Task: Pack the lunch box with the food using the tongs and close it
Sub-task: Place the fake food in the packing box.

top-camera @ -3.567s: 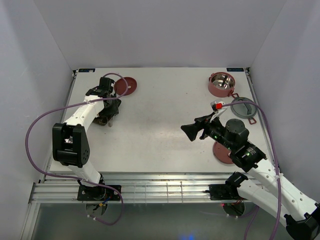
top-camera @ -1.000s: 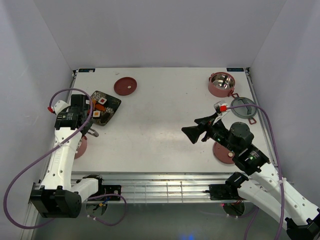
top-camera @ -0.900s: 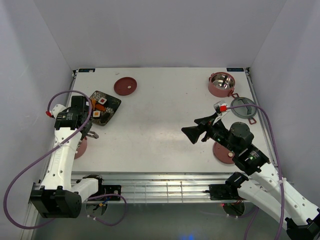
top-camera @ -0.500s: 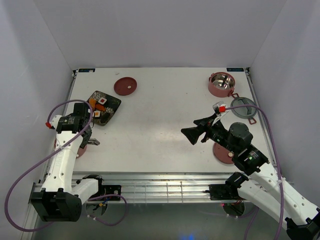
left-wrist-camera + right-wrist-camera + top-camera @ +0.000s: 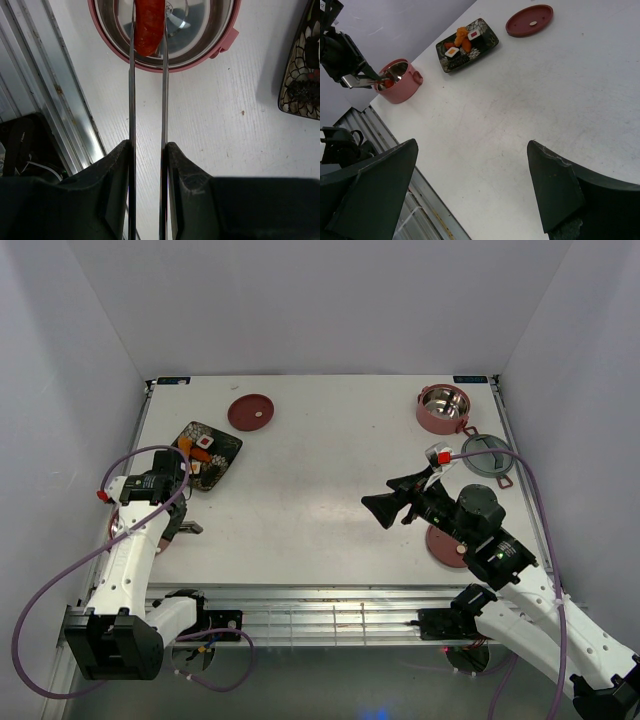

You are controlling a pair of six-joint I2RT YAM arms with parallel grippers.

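Left arm (image 5: 128,558): you've pulled it back off the plate (image 5: 228,448) since the earlier frames. It now sits at the near-left edge of the table (image 5: 320,470). Right arm looks unchanged.
Orange piece (image 5: 149,22): pinched between the tong tips, over the steel inside of the near bowl (image 5: 226,42). Can't tell if it touches the bottom.
Tongs (image 5: 131,110): both arms run almost parallel up the left wrist view, squeezed in on the piece.
Left gripper (image 5: 147,150): partly closed, clamped on the tongs with one finger against each arm.
Near bowl: near-left corner, just nearer to you than the plate. Your left arm mostly hides it in the top view.
Rest of food: on the plate, orange pieces (image 5: 461,34) and two white rolls (image 5: 475,35), one with a red centre and one with an orange centre.
Far bowl (image 5: 440,426): far-right corner, uncovered, steel inside showing.
Lids: one dark-red lid (image 5: 250,412) lies flat beyond the plate. A second red lid (image 5: 443,548) is partly hidden under the right arm. A grey round lid (image 5: 492,465) sits just beside the far bowl.
Right gripper (image 5: 470,150): jaws wide open, nothing between them, held above the right half of the table and pointing left.
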